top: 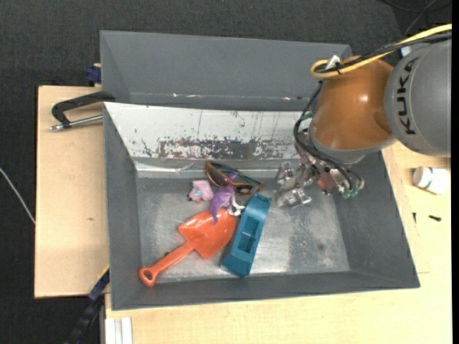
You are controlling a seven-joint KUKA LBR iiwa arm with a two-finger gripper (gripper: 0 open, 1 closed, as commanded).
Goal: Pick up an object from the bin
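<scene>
Because the arm's orange cover [351,110] and dark cables crowd over it, the gripper [292,190] reads as a tangle of metal, and whether it is spread or pressed together cannot be told. It is over bare floor right of the bin's [373,221] middle. Just to its left lies a blue block-shaped holder [245,239], upper end nearest, not between the metal parts. Farther left lie dark sunglasses [229,176], a purple toy [219,203] and an orange scoop [208,235].

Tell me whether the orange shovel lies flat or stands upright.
Flat. The orange shovel lies along the bin floor, its whole handle and most of its scoop showing from above.
</scene>
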